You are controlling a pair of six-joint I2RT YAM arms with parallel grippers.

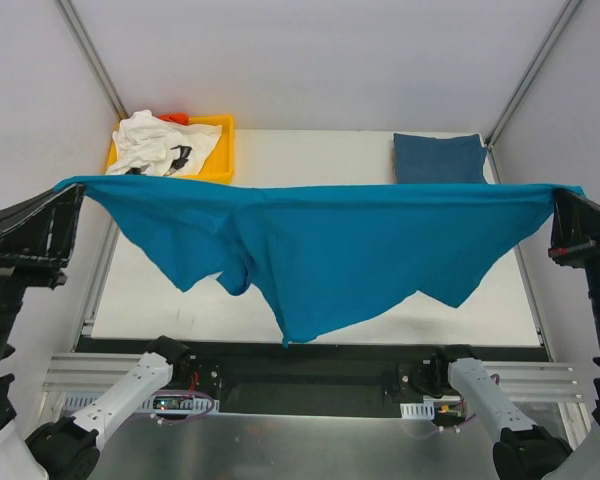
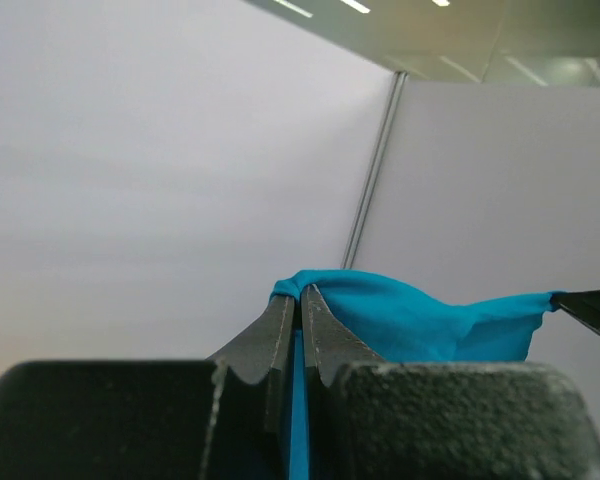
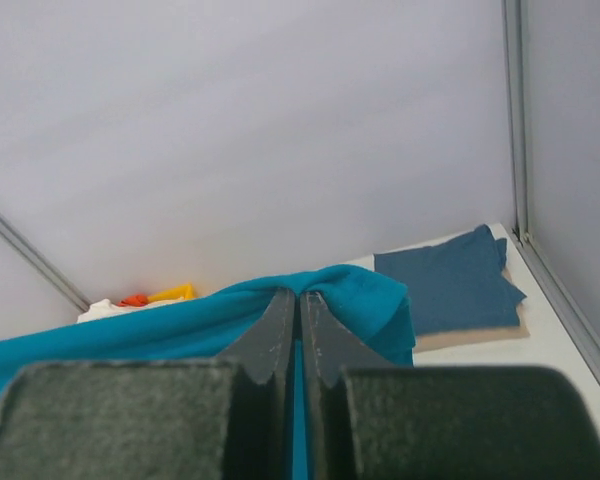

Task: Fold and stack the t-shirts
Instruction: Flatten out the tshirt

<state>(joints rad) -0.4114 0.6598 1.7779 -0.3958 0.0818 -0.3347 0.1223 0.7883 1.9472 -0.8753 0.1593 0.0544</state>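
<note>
Both pinched tight | left claw (image 2: 300,292) / right claw (image 3: 300,296) | teal t-shirt (image 1: 330,240) stretched between

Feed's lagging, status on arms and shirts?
Left fingers and right fingers shut on teal shirt, stretched airborne between them. Dark blue shirt folded far right. White shirt in yellow tray.
</note>
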